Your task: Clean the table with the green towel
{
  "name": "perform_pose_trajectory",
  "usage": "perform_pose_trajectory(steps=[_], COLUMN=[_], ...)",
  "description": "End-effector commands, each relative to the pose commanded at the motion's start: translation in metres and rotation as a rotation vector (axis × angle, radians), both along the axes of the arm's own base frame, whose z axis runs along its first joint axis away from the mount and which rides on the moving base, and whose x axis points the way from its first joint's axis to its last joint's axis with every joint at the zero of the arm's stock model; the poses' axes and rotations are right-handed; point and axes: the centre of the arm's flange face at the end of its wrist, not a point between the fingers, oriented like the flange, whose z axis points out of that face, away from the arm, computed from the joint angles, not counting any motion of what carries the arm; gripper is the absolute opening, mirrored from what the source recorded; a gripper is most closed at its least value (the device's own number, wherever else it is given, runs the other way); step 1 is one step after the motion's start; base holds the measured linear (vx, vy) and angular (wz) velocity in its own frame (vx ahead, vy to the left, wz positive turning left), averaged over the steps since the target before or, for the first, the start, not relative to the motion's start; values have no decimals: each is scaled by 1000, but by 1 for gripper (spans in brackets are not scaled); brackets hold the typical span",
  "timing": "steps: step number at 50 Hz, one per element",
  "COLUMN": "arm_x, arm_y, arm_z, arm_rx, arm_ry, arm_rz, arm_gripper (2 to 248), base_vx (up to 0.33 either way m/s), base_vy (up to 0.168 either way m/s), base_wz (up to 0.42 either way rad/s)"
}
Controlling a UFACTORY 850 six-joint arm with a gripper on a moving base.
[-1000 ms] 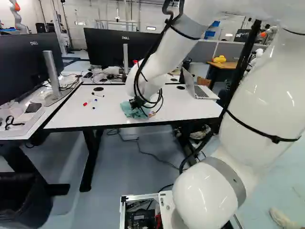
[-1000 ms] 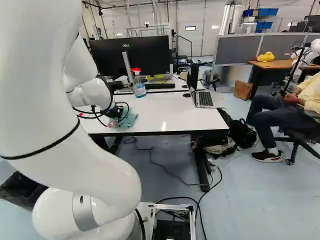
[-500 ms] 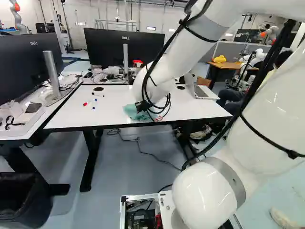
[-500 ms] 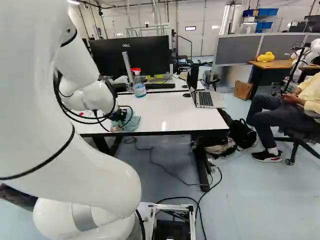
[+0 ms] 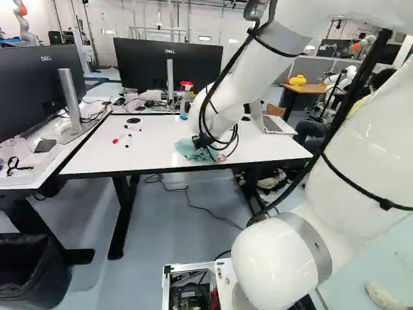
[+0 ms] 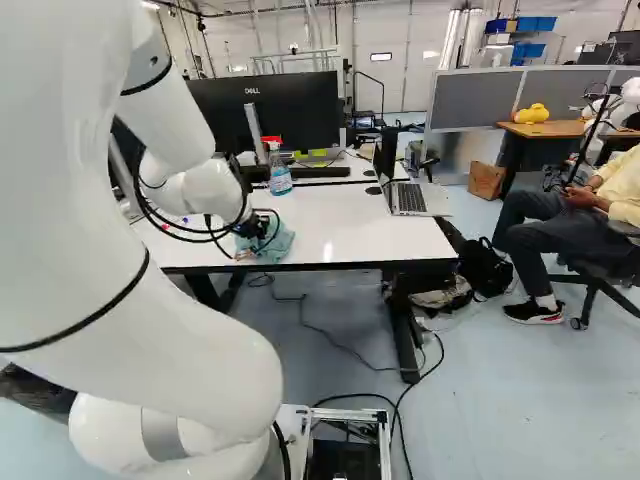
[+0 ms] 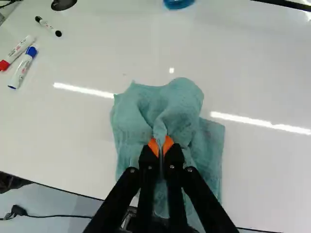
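Green towel [image 7: 180, 102] slid away from the markers [image 7: 22, 69] with the hand [image 5: 201, 141] above, its nearly closed fingers pinching folds.

White surface [image 6: 340, 228], black edge, dark legs, light streaks reflecting off top. Green towel [image 7: 180, 99] on it near the edge facing the base, bunched and creased in the middle, flatter at one side. Three markers: red-capped marker [image 7: 18, 50] just beside blue-capped marker [image 7: 22, 69], black-capped marker [image 7: 48, 26] apart from both, near a round black disc [image 5: 133, 121]. Spray bottle [image 6: 280, 178], blue liquid, upright by far edge. Laptop [image 6: 411, 198] open at the right end, second black disc [image 6: 374, 190] beside it.
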Motion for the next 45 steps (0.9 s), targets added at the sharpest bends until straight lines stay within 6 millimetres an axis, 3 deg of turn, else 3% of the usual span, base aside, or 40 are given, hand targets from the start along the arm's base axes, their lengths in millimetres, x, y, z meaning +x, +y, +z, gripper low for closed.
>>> perform_pose_trajectory(steps=[11, 29, 45], arm_x=[0, -8, -9], arm_y=[0, -3, -24], arm_z=[1, 19, 36], arm_rx=[1, 12, 20], arm_ry=[-3, -48, -94], arm_rz=[0, -3, -56], arm_gripper=[30, 30, 30], base_vx=[0, 0, 0], base_vy=[0, 0, 0], base_wz=[0, 0, 0])
